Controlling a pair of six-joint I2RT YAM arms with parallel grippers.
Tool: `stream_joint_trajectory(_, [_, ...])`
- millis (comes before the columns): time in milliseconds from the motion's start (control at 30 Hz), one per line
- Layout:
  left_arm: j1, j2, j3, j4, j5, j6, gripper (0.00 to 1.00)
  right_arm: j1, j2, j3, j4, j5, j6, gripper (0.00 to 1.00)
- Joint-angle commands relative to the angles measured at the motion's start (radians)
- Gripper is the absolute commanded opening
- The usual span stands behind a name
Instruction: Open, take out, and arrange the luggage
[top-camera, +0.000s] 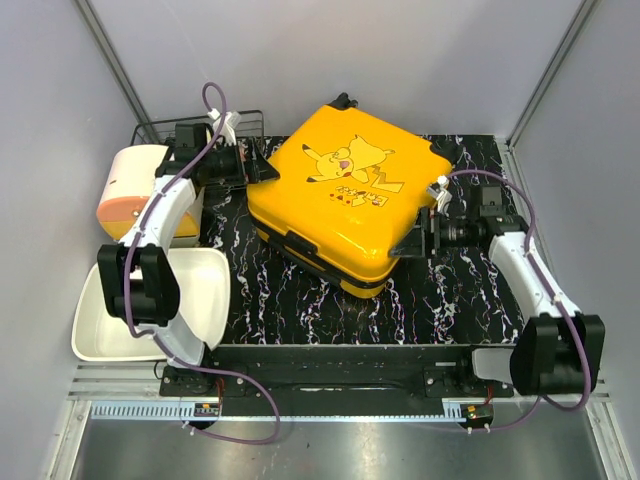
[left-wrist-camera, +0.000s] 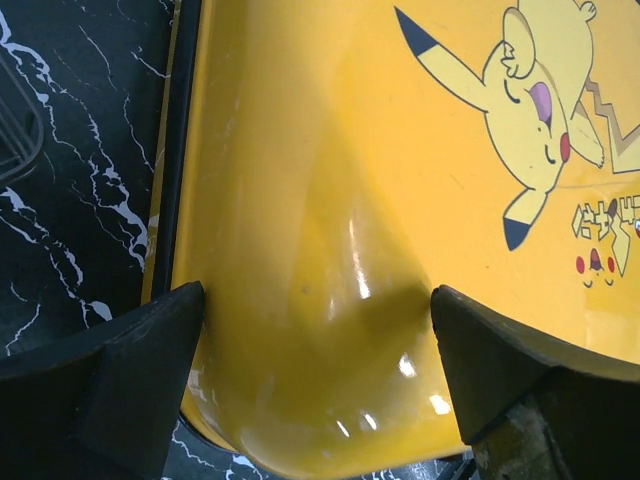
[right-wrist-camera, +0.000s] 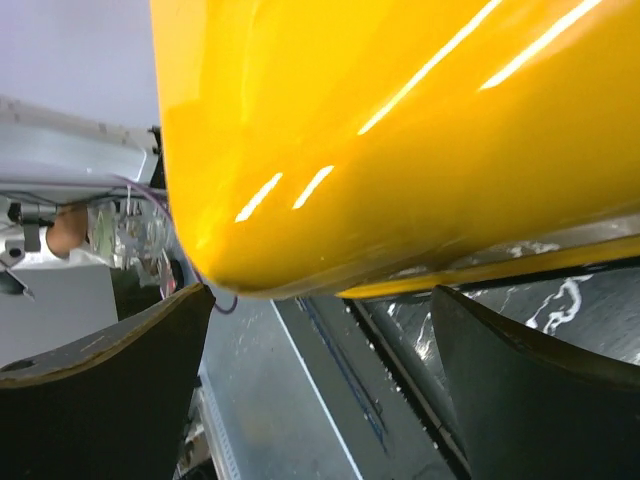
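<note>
Luggage lies flat & shut on the black marbled mat, mid-table, turned diagonal, Pikachu print facing up. A dark seam runs along its near side.

L gripper is at the luggage's far-left corner, released, jaws wide. In the wrist view the rounded yellow corner sits btwn the two fingers. One finger is right against the shell's edge, the other just beside it. Can't tell if either actually touches. No clamp on the shell.

R gripper is at the luggage's right corner, well above the mat, also released, jaws wide. In its wrist view the shell's rounded corner is ahead of & above the fingers, not btwn them. It holds nothing.

White tray sits near-left, beside the mat's near corner, partly under the L arm. Cream-and-orange container is behind the tray, left of the mat. Wire rack stands at the back, behind the L gripper.
</note>
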Motion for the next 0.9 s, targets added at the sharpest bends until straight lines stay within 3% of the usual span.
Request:
stream_joint_trajectory(0, [-0.039,0.063,0.004,0.047,0.126,-0.066,0.99,0.031,-0.122,-0.027,0.005,0.002,-0.018,1.0])
stream_joint_trajectory(267, [-0.169,0.354,0.299,0.035,0.139,-0.057,0.91,0.026,-0.193,0.016,-0.046,0.191,-0.204,1.0])
stream_joint_trajectory(467, [-0.258,0.455,0.424,-0.056,0.163,0.04,0.79,0.028,-0.161,0.066,-0.141,0.257,-0.336,1.0])
stream_joint_trajectory(567, [-0.272,0.461,0.482,-0.106,0.177,0.073,0.79,0.026,-0.173,0.063,-0.173,0.255,-0.43,1.0])
stream_joint_trajectory(633, [-0.248,0.433,0.539,-0.135,0.159,0.057,0.86,0.026,-0.194,0.027,-0.173,0.251,-0.484,1.0])
stream_joint_trajectory(667, [-0.192,0.374,0.533,-0.119,0.15,-0.019,0.87,0.028,-0.216,0.007,-0.143,0.249,-0.507,0.98])
stream_joint_trajectory(733, [-0.091,0.285,0.452,-0.039,0.096,-0.089,0.9,0.029,-0.236,-0.059,-0.092,0.244,-0.51,0.97])
stream_joint_trajectory(867, [0.022,-0.061,0.204,0.004,0.001,-0.126,0.93,0.052,-0.231,-0.114,0.047,0.231,-0.466,0.91])
